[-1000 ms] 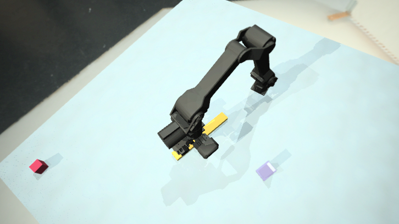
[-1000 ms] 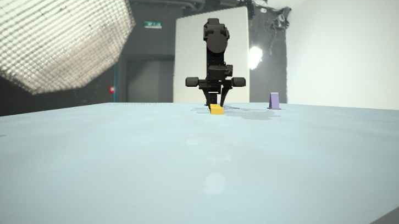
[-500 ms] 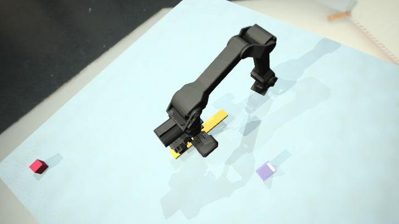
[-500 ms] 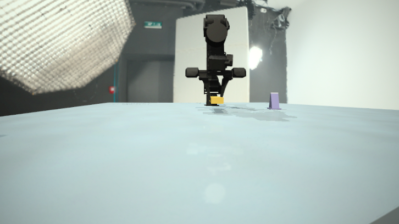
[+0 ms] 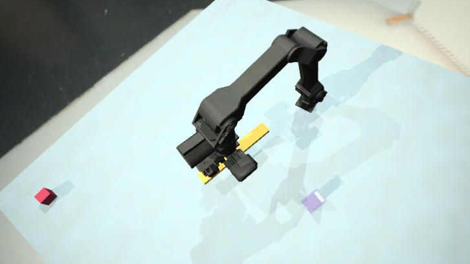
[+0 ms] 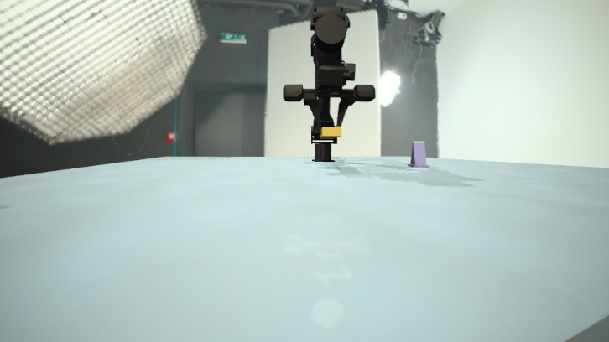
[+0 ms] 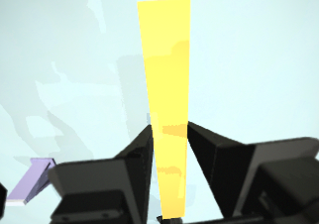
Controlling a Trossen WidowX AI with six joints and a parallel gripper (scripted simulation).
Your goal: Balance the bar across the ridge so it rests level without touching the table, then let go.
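The long yellow bar [image 5: 254,137] [image 6: 331,132] [image 7: 166,89] is held up in the air, clear of the table, and looks roughly level. My gripper [image 6: 330,125] [image 7: 168,126] is shut on it, one finger against each long side; in the top view the fingertips are largely hidden by the gripper body. The purple ridge [image 5: 313,201] [image 6: 418,154] [image 7: 31,180] stands upright on the table, apart from the bar. It is to the right of the gripper in the top and exterior views and at the lower left in the wrist view. Nothing rests on it.
A red cube [image 5: 44,196] lies near the left corner of the pale blue table [image 5: 138,125] [image 6: 224,230], far from the bar and the ridge. The arm's base stands on the table behind the gripper. Arm shadows fall across the table around the ridge.
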